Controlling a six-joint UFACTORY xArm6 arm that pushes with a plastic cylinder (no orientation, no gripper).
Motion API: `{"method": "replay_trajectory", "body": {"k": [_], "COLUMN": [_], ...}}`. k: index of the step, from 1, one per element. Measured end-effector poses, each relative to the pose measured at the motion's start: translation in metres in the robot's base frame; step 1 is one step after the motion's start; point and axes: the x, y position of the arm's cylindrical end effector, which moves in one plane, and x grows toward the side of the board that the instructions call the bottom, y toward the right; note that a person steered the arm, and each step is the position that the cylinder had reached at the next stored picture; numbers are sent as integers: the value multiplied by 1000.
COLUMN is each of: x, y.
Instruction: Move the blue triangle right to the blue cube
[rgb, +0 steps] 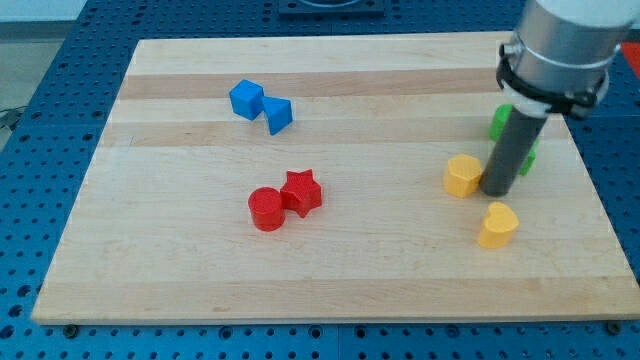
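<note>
The blue cube (245, 99) sits on the wooden board at the view's upper left. The blue triangle (278, 116) lies just to its lower right, touching it. My tip (496, 191) is far to the view's right, right beside the yellow hexagon-like block (462, 175) and well away from both blue blocks.
A red cylinder (266, 209) and a red star (301, 191) touch near the board's middle. A yellow heart-like block (497, 224) lies below my tip. Green blocks (499, 122) are partly hidden behind the rod. The board's right edge (600, 200) is close to my tip.
</note>
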Motion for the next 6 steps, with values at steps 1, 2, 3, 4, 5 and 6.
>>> {"method": "replay_trajectory", "body": {"k": [1, 2, 3, 4, 5, 6], "x": [-43, -65, -66, -66, -66, -90], "y": [0, -48, -138, -225, -283, -255]}}
